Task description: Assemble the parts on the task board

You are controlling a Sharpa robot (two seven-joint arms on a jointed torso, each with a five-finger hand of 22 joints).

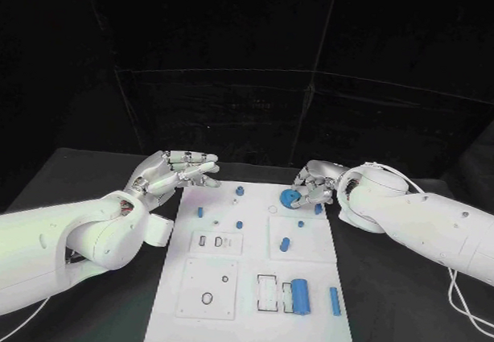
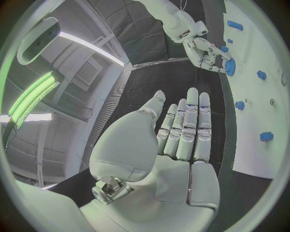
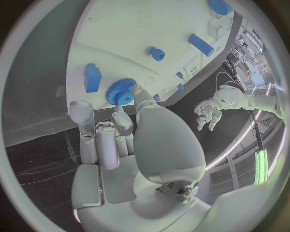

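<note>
- The right hand (image 1: 311, 191) pinches a blue gear (image 1: 290, 197) in its fingertips, at the far right part of the board (image 1: 250, 333).
- The left hand (image 1: 177, 171) holds nothing, fingers straight and spread, above the desk (image 1: 96, 174) just off the board's far left corner.
- A blue cylinder (image 1: 299, 296) and a bar (image 1: 335, 301) lie at the near right of the board.

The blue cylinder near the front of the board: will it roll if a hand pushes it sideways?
Probably yes. The cylinder lies on its side and looks round and smooth, so a sideways push may roll it. It seems rigid and light. The outlined slot beside it looks too shallow to stop it.
</note>
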